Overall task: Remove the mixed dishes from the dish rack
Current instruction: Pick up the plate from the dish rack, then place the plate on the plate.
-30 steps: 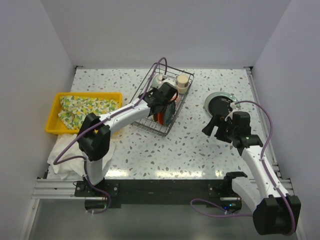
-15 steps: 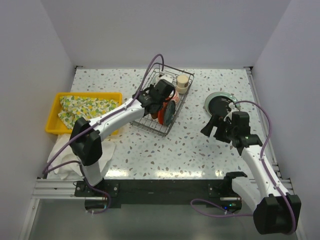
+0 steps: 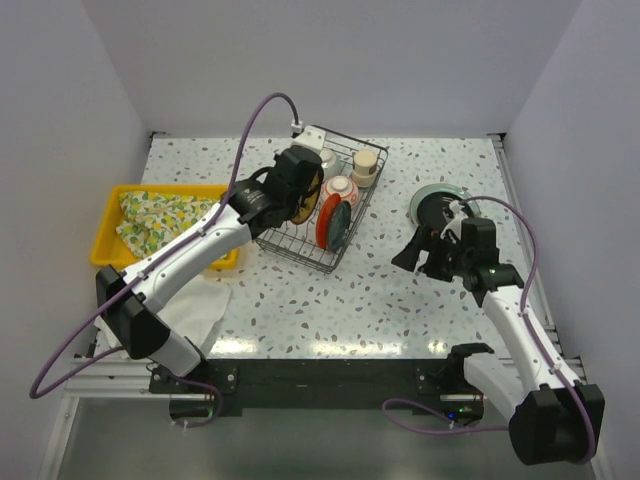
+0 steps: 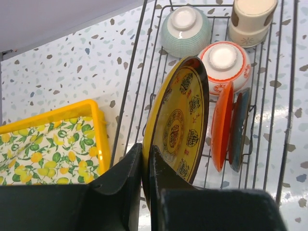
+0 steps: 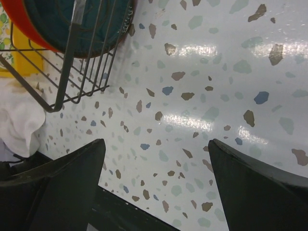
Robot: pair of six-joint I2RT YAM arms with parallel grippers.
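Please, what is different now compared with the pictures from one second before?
The left gripper, shut on the yellow plate, has moved left and up from the middle of the dish rack. It carries that plate away from the orange-red plate. The right gripper stays open over the table. The red-patterned bowl, the cup and the stacked plates did not move.
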